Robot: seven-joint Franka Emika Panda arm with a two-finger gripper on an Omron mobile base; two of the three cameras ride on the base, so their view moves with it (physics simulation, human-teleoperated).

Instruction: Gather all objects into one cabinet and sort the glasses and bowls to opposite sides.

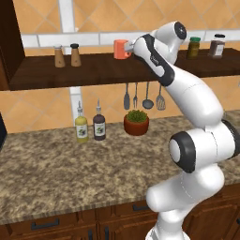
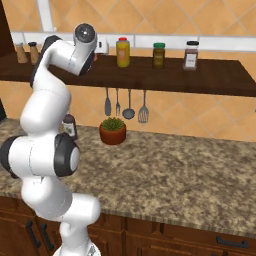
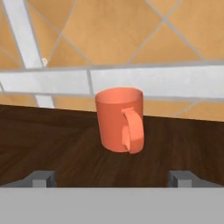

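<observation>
A coral-orange cup with a handle stands upright on the long dark wooden shelf, against the tiled wall. In the hand view its handle faces me. My gripper is open, a short way in front of the cup, with both fingertips low and wide apart and nothing between them. From the left base view the gripper reaches the cup from its right. A dark wood cabinet side rises at the shelf's left end. The bowls are out of view.
Two spice shakers stand left of the cup, and jars stand further right on the shelf. Below it hang utensils. Two sauce bottles and a potted plant stand on the granite counter.
</observation>
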